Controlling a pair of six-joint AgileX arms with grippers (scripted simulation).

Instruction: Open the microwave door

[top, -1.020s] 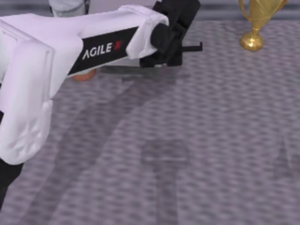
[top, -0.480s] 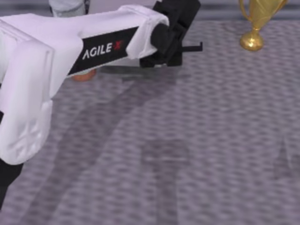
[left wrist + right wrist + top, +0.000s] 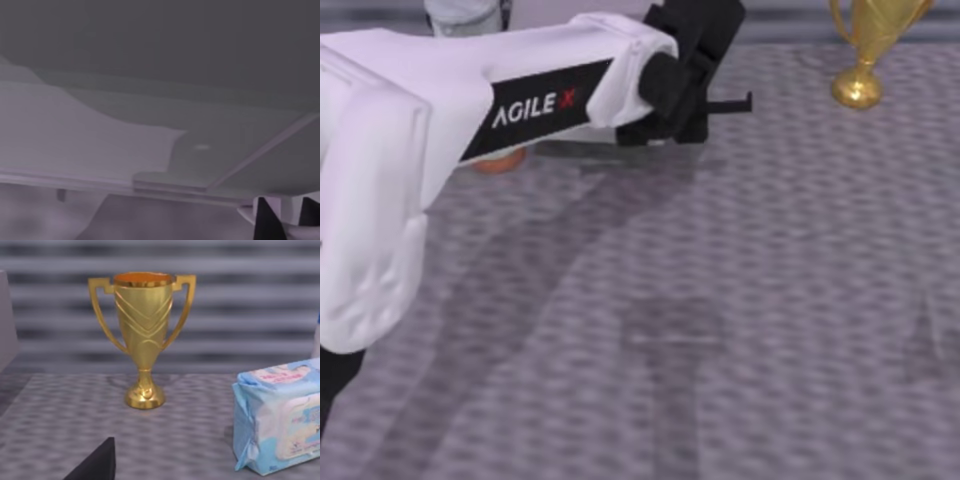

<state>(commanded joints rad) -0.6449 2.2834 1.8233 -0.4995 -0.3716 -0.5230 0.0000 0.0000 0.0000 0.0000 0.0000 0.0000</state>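
Grey table (image 3: 770,300) — left gripper (image 3: 745,100) beside microwave (image 3: 570,12), far edge

Arm lettering: "AGILE X" in white capitals, the X in red, on a black strip (image 3: 535,105) along the white left arm (image 3: 440,120), top view.
Placement: the strip runs lengthwise on the arm link, well left of the gold trophy (image 3: 865,50).
Trophy: no engraving or lettering readable in the top or right wrist view.
Wipes pack: pale blue pack (image 3: 280,420) right of the trophy in the right wrist view; printed label panel present, its marks too small to read.
Left wrist view: no lettering legible.
Numbers, signs: none legible.
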